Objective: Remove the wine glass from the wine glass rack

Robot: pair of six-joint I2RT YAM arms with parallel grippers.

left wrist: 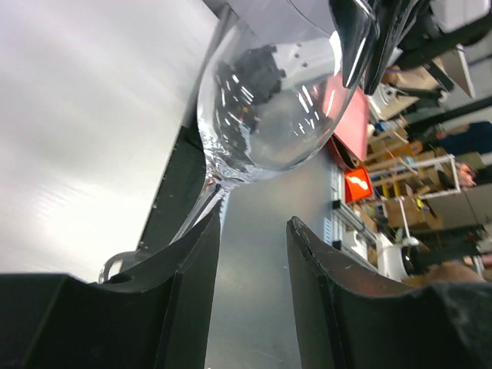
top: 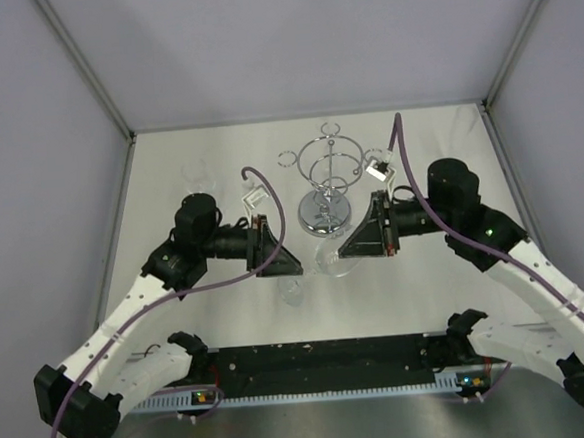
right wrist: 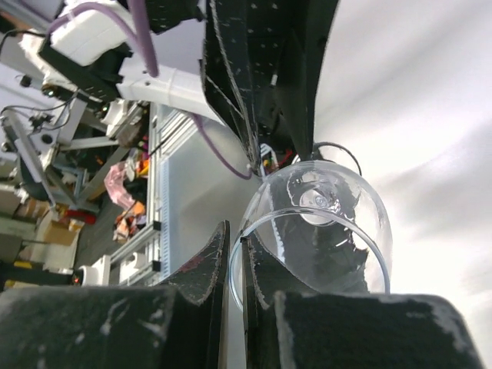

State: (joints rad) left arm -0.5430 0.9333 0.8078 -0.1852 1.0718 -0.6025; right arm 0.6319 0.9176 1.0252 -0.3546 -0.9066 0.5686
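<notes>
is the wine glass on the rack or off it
Off: the wine glass is tipped beside the rack, rim pinched in the right hand.

The left arm extends forward with its wrist turned inward. The left gripper has its fingers parted by a clear gap. The right arm mirrors this pose. The right gripper has its fingers drawn to a narrow slit, pinching the wine glass rim. The two grippers face each other, tips near but apart.

Above the left gripper, the wine glass is cut off by the view's top edge; its foot is mostly hidden behind one finger.
</notes>
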